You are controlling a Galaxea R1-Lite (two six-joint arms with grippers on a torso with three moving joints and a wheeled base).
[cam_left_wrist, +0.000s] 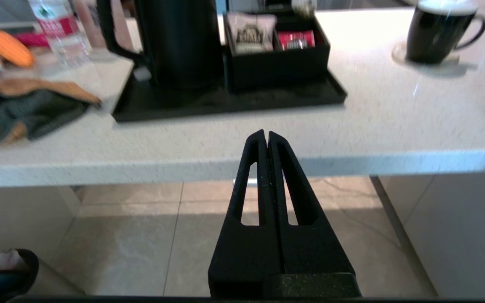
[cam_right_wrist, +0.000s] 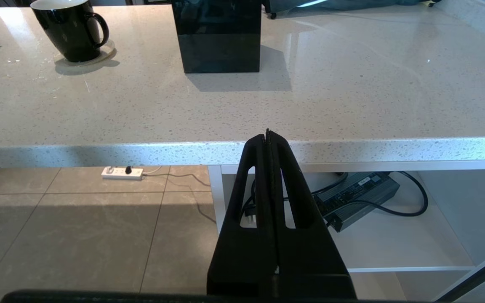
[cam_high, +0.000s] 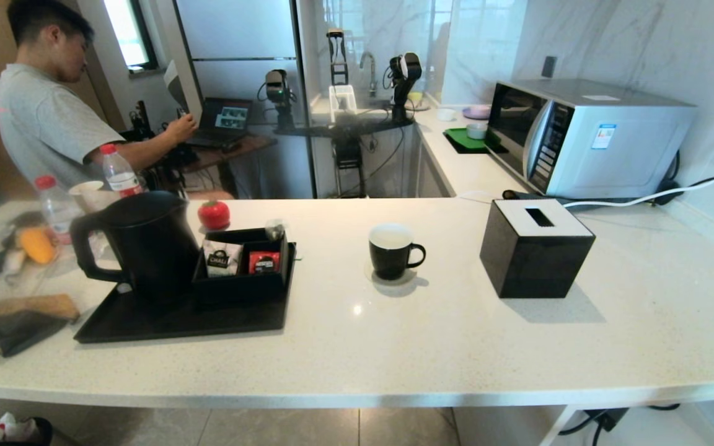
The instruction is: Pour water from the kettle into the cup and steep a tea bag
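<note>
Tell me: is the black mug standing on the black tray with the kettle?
No, the cup stands on a small clear coaster on the bare counter, well apart from the tray that holds the kettle.

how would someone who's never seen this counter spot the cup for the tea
Start from the large silver microwave at the back right of the pale stone counter, then come forward to the black cube tissue box. Just to its left the cup stands alone on a clear round coaster. It is a small black mug, white inside, far smaller than the black kettle on the tray.
</note>
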